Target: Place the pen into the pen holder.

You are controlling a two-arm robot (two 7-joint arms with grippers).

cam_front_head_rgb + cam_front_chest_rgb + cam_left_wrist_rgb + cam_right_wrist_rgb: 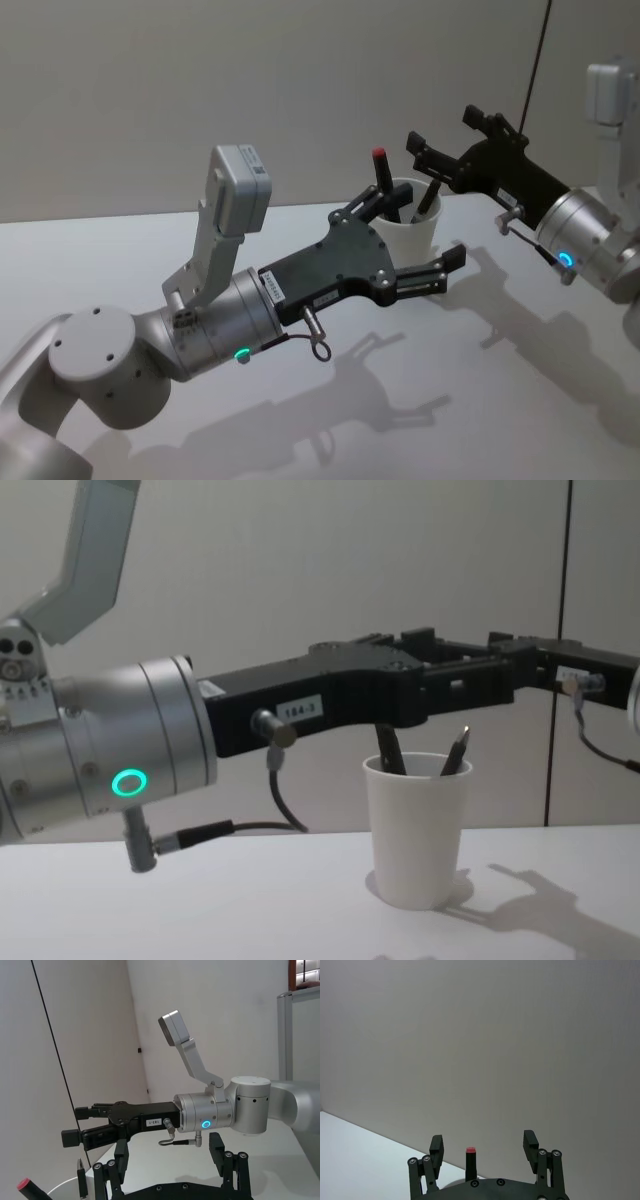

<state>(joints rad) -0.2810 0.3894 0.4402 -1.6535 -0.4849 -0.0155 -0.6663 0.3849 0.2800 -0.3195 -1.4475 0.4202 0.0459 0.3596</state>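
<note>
Pen holder (408,228) with red-capped pen (381,170) upright inside — left end effector (410,240), fingers wide and empty, just near of it; right end effector (440,150), also wide, far-right.

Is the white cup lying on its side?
No, the white paper cup stands upright on the table, its open rim up, with pens sticking out of the top.

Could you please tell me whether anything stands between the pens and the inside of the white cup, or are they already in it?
Nothing visible stands in the way: the pens already stand inside the pen holder, leaning on its rim. The left gripper hangs open above the cup, and the right gripper is open just behind it; neither holds a pen.
</note>
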